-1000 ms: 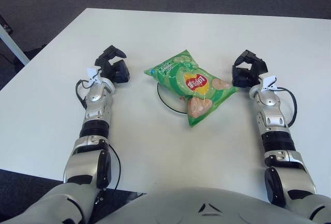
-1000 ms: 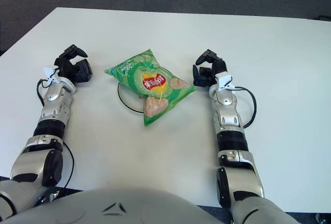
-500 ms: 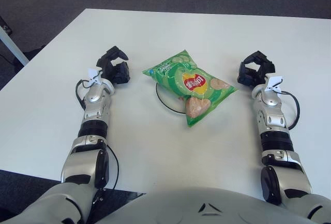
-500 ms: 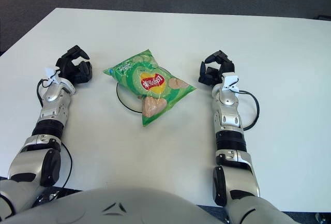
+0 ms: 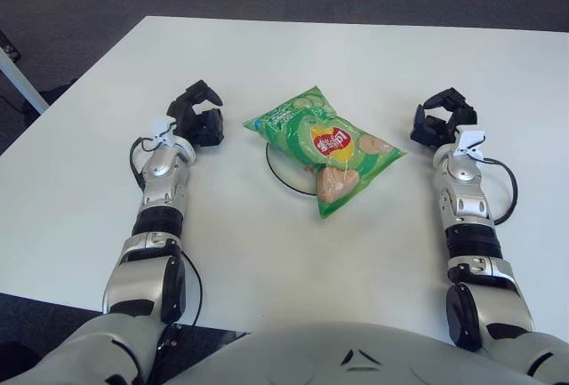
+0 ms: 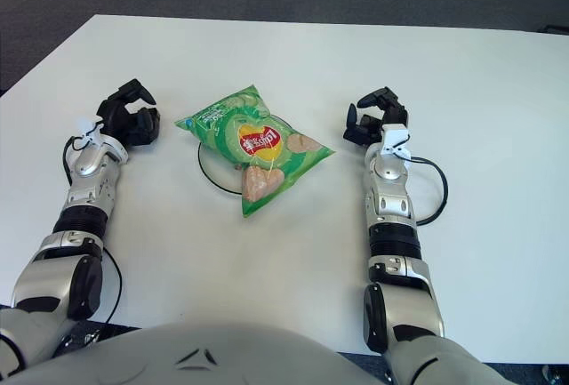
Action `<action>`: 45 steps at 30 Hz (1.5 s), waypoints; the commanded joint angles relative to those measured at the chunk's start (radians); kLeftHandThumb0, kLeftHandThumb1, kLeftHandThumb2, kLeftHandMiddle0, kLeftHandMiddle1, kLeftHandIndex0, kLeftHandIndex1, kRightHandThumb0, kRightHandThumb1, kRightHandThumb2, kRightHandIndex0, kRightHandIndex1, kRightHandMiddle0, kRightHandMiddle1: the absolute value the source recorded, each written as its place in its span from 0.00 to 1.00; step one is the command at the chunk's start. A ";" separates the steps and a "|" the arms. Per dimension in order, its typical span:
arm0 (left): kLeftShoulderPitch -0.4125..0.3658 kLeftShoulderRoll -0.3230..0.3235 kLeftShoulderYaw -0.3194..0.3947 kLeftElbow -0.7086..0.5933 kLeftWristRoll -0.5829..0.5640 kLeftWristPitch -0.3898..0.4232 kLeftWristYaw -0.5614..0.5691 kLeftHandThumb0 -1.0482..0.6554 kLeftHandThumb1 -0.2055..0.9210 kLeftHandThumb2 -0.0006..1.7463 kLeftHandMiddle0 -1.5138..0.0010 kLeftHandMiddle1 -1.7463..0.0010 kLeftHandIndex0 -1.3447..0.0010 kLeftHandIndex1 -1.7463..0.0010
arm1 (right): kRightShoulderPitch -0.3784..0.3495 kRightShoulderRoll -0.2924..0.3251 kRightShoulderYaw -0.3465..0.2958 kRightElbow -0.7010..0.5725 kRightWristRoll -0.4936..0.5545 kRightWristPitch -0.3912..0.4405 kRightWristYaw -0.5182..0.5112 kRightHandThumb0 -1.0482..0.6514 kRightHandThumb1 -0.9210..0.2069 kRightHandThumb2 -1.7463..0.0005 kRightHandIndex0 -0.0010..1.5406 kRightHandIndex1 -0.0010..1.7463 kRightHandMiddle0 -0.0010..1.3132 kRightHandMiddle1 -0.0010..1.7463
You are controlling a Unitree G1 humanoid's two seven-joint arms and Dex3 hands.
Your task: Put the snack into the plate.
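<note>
A green chip bag (image 5: 323,145) lies flat across a white plate with a dark rim (image 5: 277,168), covering most of it and overhanging it toward the right and front. My left hand (image 5: 199,115) rests on the table left of the bag, fingers relaxed and empty. My right hand (image 5: 440,118) rests on the table right of the bag, apart from it, fingers spread and empty.
The white table (image 5: 267,252) ends at a front edge close to my body and a left edge (image 5: 62,83) with dark floor beyond. A black cable (image 5: 505,191) loops beside my right forearm.
My right hand has drawn back to the right, away from the bag's right edge, and its fingers have spread. The bag shifted slightly left. The left hand has barely moved.
</note>
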 commanded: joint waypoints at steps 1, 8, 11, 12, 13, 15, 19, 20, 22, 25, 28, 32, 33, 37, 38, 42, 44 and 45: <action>0.090 -0.040 -0.003 0.077 0.001 -0.018 -0.009 0.33 0.43 0.78 0.13 0.00 0.52 0.00 | 0.056 0.020 0.008 0.073 -0.013 0.046 -0.005 0.33 0.55 0.24 0.82 1.00 0.48 1.00; 0.080 -0.042 -0.002 0.098 0.007 -0.038 -0.011 0.33 0.43 0.78 0.13 0.00 0.52 0.00 | 0.047 0.027 -0.004 0.095 -0.014 0.022 -0.032 0.33 0.56 0.23 0.85 1.00 0.49 1.00; 0.076 -0.042 0.000 0.107 0.009 -0.045 -0.008 0.33 0.44 0.77 0.13 0.00 0.53 0.00 | 0.043 0.027 -0.006 0.102 -0.012 0.018 -0.039 0.33 0.56 0.23 0.85 1.00 0.49 1.00; 0.075 -0.043 0.000 0.110 0.010 -0.047 -0.007 0.33 0.44 0.77 0.13 0.00 0.53 0.00 | 0.042 0.027 -0.007 0.105 -0.011 0.017 -0.040 0.33 0.56 0.22 0.85 1.00 0.49 1.00; 0.074 -0.044 0.000 0.112 0.012 -0.050 -0.004 0.33 0.44 0.77 0.13 0.00 0.53 0.00 | 0.041 0.027 -0.008 0.108 -0.009 0.015 -0.041 0.33 0.56 0.22 0.85 1.00 0.49 1.00; 0.073 -0.045 0.001 0.115 0.013 -0.053 -0.001 0.33 0.44 0.77 0.13 0.00 0.53 0.00 | 0.039 0.027 -0.009 0.112 -0.008 0.013 -0.043 0.32 0.57 0.22 0.86 1.00 0.49 1.00; 0.072 -0.046 0.002 0.119 0.018 -0.058 0.004 0.33 0.44 0.77 0.13 0.00 0.53 0.00 | 0.037 0.025 -0.009 0.119 -0.006 0.007 -0.040 0.32 0.57 0.22 0.86 1.00 0.49 1.00; 0.072 -0.047 0.002 0.120 0.020 -0.059 0.006 0.33 0.44 0.77 0.13 0.00 0.53 0.00 | 0.036 0.023 -0.009 0.122 -0.005 0.006 -0.037 0.32 0.57 0.22 0.86 1.00 0.49 1.00; 0.072 -0.048 0.001 0.121 0.024 -0.059 0.009 0.33 0.44 0.77 0.13 0.00 0.53 0.00 | 0.034 0.020 -0.010 0.126 -0.004 0.002 -0.032 0.32 0.57 0.22 0.86 1.00 0.49 1.00; 0.071 -0.048 0.001 0.123 0.029 -0.058 0.012 0.33 0.44 0.77 0.13 0.00 0.53 0.00 | 0.033 0.019 -0.009 0.129 -0.003 -0.002 -0.027 0.32 0.57 0.22 0.86 1.00 0.49 1.00; 0.073 -0.048 0.000 0.124 0.031 -0.057 0.015 0.33 0.44 0.77 0.13 0.00 0.53 0.00 | 0.032 0.018 -0.010 0.133 -0.001 -0.008 -0.020 0.32 0.57 0.22 0.86 1.00 0.50 1.00; 0.079 -0.048 -0.002 0.120 0.034 -0.060 0.016 0.33 0.45 0.77 0.13 0.00 0.53 0.00 | 0.029 0.017 -0.010 0.141 -0.001 -0.014 -0.016 0.32 0.58 0.21 0.86 1.00 0.50 1.00; 0.083 -0.048 -0.002 0.116 0.035 -0.061 0.016 0.33 0.45 0.77 0.13 0.00 0.53 0.00 | 0.030 0.017 -0.010 0.140 -0.001 -0.014 -0.015 0.32 0.58 0.21 0.86 1.00 0.50 1.00; 0.098 -0.043 -0.004 0.097 0.041 -0.079 0.019 0.33 0.45 0.76 0.13 0.00 0.54 0.00 | 0.028 0.015 -0.011 0.144 -0.001 -0.017 -0.012 0.32 0.59 0.21 0.87 1.00 0.50 1.00; 0.102 -0.042 -0.003 0.092 0.041 -0.086 0.018 0.33 0.45 0.76 0.13 0.00 0.54 0.00 | 0.027 0.015 -0.012 0.147 0.000 -0.019 -0.011 0.32 0.59 0.21 0.87 1.00 0.50 1.00; 0.124 -0.041 -0.002 0.065 0.038 -0.100 0.015 0.33 0.46 0.76 0.14 0.00 0.54 0.00 | 0.030 0.017 -0.013 0.146 0.001 -0.023 -0.008 0.32 0.58 0.21 0.87 1.00 0.50 1.00; 0.141 -0.044 -0.004 0.043 0.039 -0.107 0.017 0.33 0.46 0.76 0.14 0.00 0.54 0.00 | 0.031 0.018 -0.014 0.146 0.002 -0.025 -0.008 0.32 0.57 0.22 0.86 1.00 0.49 1.00; 0.147 -0.045 -0.005 0.033 0.040 -0.107 0.019 0.33 0.46 0.76 0.14 0.00 0.54 0.00 | 0.033 0.019 -0.015 0.142 0.003 -0.024 -0.008 0.33 0.56 0.23 0.86 1.00 0.49 1.00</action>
